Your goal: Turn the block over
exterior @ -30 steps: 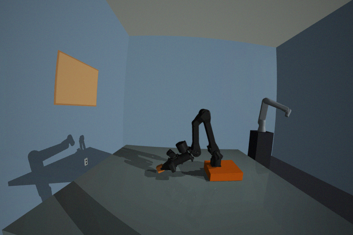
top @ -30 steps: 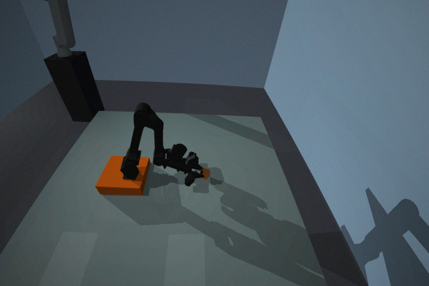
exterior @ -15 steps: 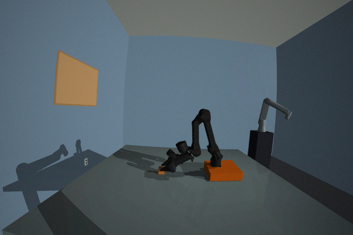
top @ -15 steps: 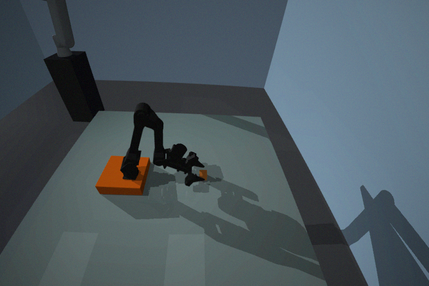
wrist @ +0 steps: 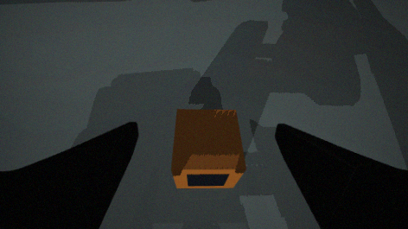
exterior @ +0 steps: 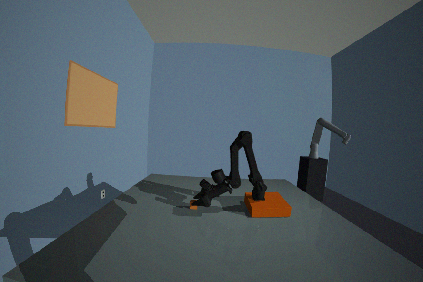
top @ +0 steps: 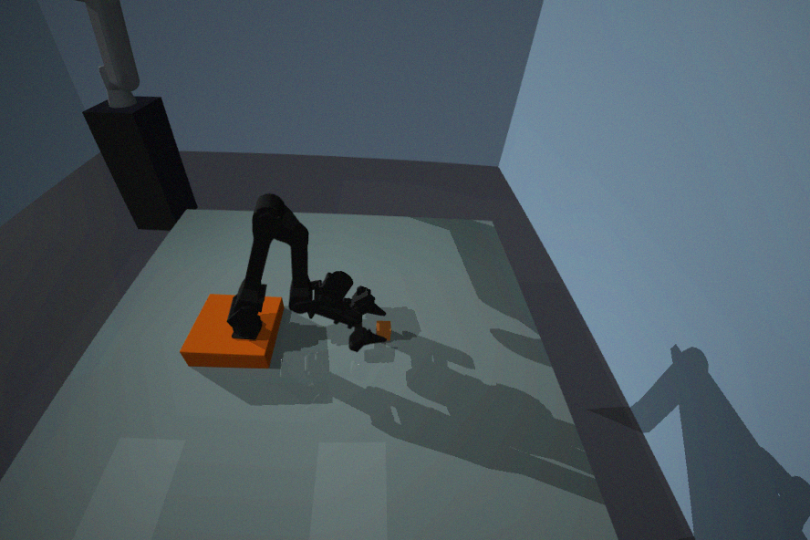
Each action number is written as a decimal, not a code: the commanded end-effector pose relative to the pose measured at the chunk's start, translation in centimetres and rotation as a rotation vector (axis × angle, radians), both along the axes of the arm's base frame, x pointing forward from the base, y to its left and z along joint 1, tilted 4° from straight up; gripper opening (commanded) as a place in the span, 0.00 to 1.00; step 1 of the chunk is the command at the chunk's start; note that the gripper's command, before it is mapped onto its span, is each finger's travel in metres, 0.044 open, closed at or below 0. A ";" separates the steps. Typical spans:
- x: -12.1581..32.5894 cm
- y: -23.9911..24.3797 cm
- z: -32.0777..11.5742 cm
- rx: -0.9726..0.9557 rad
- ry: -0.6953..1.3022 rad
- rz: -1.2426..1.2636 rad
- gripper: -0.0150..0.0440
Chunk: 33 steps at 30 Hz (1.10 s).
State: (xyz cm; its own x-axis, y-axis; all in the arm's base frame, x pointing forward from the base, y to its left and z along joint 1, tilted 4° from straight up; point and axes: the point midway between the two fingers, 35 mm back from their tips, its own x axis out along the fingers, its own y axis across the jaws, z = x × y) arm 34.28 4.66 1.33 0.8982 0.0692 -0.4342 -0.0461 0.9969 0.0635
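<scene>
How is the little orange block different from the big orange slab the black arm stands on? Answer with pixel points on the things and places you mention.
The block [top: 383, 328] [exterior: 193, 206] [wrist: 207, 133] is far smaller than the slab [top: 212, 337] [exterior: 271, 212].
The block is boxy and compact; the slab is broad and flat.
The block sits between the open gripper's [top: 380, 327] [wrist: 207, 130] fingers, ungripped; the slab has the arm's foot on top.
Both are orange and rest on the same table.

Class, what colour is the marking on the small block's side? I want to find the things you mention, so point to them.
Very dark, nearly black, with a bluish tint; the marking [wrist: 207, 180] shows best in the wrist view.
</scene>
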 end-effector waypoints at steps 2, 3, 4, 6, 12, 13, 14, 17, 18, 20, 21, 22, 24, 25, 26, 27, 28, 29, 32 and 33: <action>-0.1 0.0 -0.1 0.003 0.002 -0.005 1.00; -0.1 0.0 -0.1 0.003 0.002 -0.005 1.00; -0.1 0.0 -0.1 0.003 0.002 -0.005 1.00; -0.1 0.0 -0.1 0.003 0.002 -0.005 1.00; -0.1 0.0 -0.1 0.003 0.002 -0.005 1.00; -0.1 0.0 -0.1 0.003 0.002 -0.005 1.00; -0.1 0.0 -0.1 0.003 0.002 -0.005 1.00; 0.4 0.0 0.0 -0.002 0.053 -0.001 1.00; 0.7 0.0 0.1 -0.005 0.087 0.002 1.00; 1.0 0.0 0.6 -0.010 0.155 0.007 1.00; 1.1 0.0 0.9 -0.012 0.190 0.010 1.00; 1.0 0.0 1.3 -0.014 0.224 0.012 1.00; 0.7 -0.1 2.4 -0.016 0.293 0.016 1.00; 0.4 -0.2 3.0 -0.017 0.327 0.018 1.00; -0.1 -0.2 3.6 -0.017 0.362 0.020 1.00; -0.6 -0.3 4.4 -0.018 0.397 0.022 1.00; -0.9 -0.4 5.4 -0.015 0.413 0.024 1.00; -1.0 -0.4 6.2 -0.013 0.415 0.026 1.00; -2.3 -0.6 6.3 -0.017 0.483 0.027 1.00; -2.3 -0.6 6.3 -0.017 0.484 0.027 1.00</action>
State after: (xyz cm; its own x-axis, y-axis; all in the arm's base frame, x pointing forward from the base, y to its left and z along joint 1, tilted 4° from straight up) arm 34.56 4.49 2.79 0.7370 0.0645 -0.6729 -0.0396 0.9978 0.0523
